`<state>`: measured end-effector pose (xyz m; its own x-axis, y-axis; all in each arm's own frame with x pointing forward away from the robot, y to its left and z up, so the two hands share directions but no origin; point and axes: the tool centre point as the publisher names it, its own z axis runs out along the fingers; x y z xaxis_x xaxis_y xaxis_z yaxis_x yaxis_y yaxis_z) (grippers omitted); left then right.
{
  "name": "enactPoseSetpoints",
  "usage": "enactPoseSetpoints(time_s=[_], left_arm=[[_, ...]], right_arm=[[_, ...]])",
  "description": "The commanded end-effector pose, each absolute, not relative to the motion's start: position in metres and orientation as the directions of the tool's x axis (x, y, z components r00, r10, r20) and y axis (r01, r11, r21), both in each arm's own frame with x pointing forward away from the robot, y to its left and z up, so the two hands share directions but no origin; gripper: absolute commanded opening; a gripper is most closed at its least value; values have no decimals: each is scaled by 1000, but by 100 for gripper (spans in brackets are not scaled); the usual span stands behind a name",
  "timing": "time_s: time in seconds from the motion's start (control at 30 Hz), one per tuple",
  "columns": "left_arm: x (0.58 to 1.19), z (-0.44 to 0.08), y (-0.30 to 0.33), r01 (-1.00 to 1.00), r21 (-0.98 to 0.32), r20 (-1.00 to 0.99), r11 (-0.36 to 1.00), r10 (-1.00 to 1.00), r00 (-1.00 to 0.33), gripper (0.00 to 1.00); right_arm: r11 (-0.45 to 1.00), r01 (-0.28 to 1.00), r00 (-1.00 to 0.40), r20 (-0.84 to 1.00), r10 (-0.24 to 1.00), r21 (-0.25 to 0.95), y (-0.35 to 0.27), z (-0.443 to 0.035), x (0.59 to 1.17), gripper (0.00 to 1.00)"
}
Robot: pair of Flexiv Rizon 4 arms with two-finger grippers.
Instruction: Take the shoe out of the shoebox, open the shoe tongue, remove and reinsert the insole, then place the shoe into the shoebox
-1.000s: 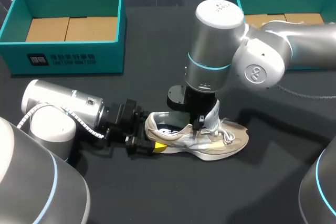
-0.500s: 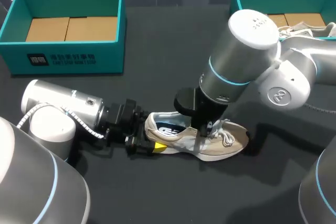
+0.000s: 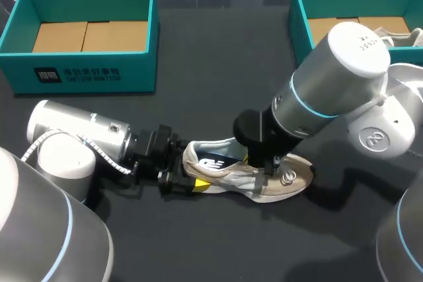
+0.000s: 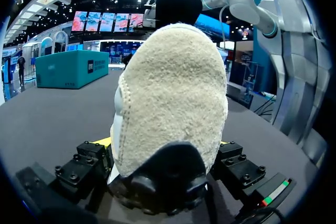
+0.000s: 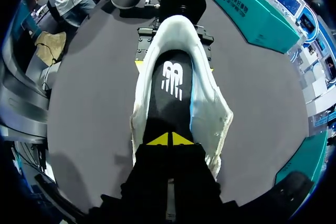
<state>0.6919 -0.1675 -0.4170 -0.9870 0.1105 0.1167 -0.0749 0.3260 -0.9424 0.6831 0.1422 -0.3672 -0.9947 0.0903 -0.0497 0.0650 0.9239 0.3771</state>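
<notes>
In the overhead view, the shoe [image 3: 291, 179] lay on its sole in the lower middle of the frame, out of both boxes. Your left gripper [image 3: 180, 177] clamped its heel and your right gripper [image 3: 263, 163] reached down into its mouth. A pull off the shoe's line would likely have twisted the heel out of that clamp or dragged the shoe over the table [image 3: 198, 51]. The dark top gave room between the left box [image 3: 86, 70] at upper left and the right box [image 3: 301, 4] at upper right.

In the left wrist view, the heel filled the gap and both fingers [image 4: 84, 166] pressed its sides.

In the right wrist view, the yellow tips sat pressed together over the black insole [image 5: 170, 77]. You could not tell whether they pinched it. A shallow bite could have slipped or buckled it.
</notes>
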Motion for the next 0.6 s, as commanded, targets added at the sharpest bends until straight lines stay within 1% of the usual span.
enactPoseSetpoints(time_s=[0.03, 0.1, 0.23, 0.3, 0.37, 0.5, 0.6], left_arm=[[693, -419, -169, -75, -942, 117, 326, 110, -987, 0], [693, -419, -169, -75, -942, 117, 326, 110, -987, 0], [693, -419, -169, -75, -942, 117, 326, 110, -987, 0], [693, -419, -169, -75, -942, 117, 326, 110, -987, 0], [693, -419, -169, -75, -942, 117, 326, 110, -987, 0], [693, -419, -169, -75, -942, 117, 326, 110, -987, 0], [693, -419, -169, -75, -942, 117, 326, 110, -987, 0]], right_arm=[[929, 56, -995, -53, 80, 366, 143, -362, 684, 0], [934, 52, -996, -55, 76, 353, 148, -362, 687, 0], [946, 84, -993, -58, 107, 312, 155, -363, 691, 1], [953, 95, -991, -67, 119, 287, 159, -364, 692, 12], [960, 111, -989, -69, 133, 257, 163, -364, 693, 19], [968, 127, -985, -89, 149, 219, 169, -364, 693, 20], [970, 144, -981, -104, 166, 193, 171, -366, 693, 24]])
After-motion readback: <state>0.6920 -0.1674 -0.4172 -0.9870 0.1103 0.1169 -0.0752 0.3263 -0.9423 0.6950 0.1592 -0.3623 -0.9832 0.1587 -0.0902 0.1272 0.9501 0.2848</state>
